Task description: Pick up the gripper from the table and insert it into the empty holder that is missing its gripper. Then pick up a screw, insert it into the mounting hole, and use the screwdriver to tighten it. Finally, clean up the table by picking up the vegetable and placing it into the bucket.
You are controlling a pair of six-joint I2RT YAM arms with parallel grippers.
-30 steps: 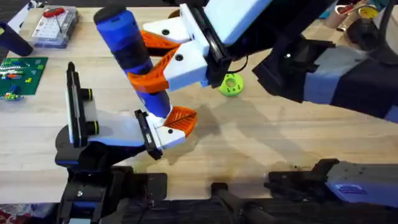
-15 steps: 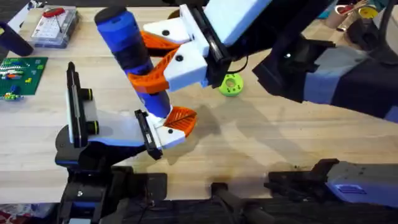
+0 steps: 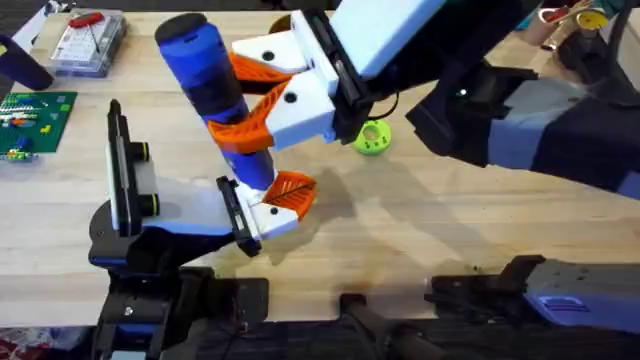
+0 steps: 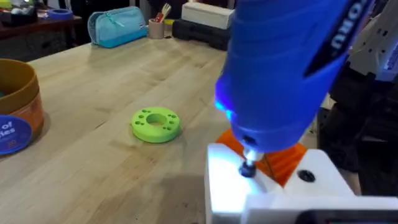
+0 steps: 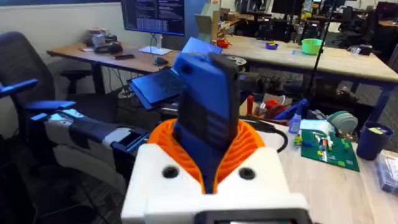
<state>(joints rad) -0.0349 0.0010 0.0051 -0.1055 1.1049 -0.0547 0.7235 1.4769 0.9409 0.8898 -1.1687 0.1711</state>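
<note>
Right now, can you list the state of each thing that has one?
screwdriver: held upright and slightly tilted, bit pointing down, blue light on near the bit
right hand: shut on the screwdriver
left hand: below the bit; open or shut unclear
lime-green disc: lying flat on the table, untouched
bucket: upright

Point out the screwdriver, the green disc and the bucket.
screwdriver (image 3: 205, 75), overhead view, blue body above the orange pads.
green disc (image 4: 155, 124), left wrist view, top face beside the central opening.
bucket (image 4: 18, 118), left wrist view, outer wall.
</note>
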